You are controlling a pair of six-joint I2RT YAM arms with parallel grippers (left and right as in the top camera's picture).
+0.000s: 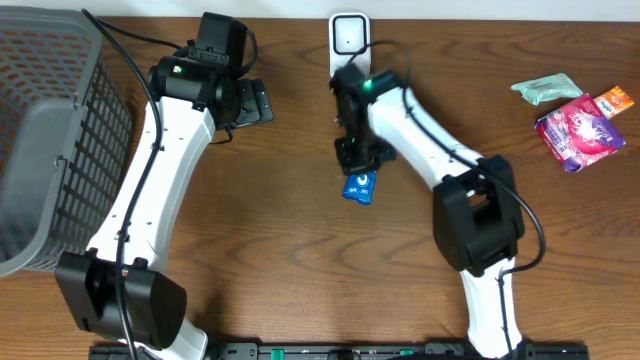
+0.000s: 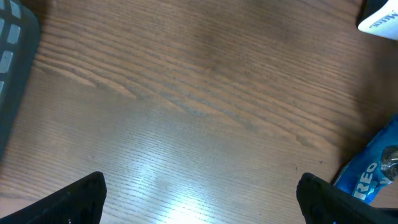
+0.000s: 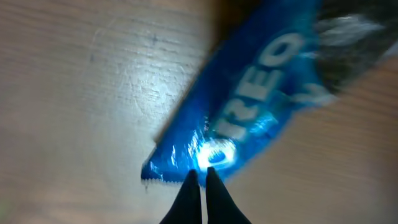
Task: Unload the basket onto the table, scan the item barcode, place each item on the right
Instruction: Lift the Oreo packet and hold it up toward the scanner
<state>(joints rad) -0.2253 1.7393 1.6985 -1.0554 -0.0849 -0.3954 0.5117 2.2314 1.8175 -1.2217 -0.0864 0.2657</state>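
Observation:
The item is a blue Oreo packet (image 1: 359, 187) near the middle of the table, just in front of the white barcode scanner (image 1: 348, 35). My right gripper (image 1: 357, 160) is directly over the packet's far end. In the right wrist view its fingers (image 3: 200, 177) are pinched together on the crimped end of the packet (image 3: 249, 112), which looks blurred. The same packet (image 2: 370, 171) shows at the right edge of the left wrist view. My left gripper (image 1: 250, 102) hovers to the left of the scanner. Its jaws are wide open over bare wood (image 2: 202, 199).
A grey mesh basket (image 1: 50, 130) fills the left side of the table. At the far right lie a pink-purple packet (image 1: 580, 132), a pale green packet (image 1: 545, 90) and a small orange one (image 1: 615, 100).

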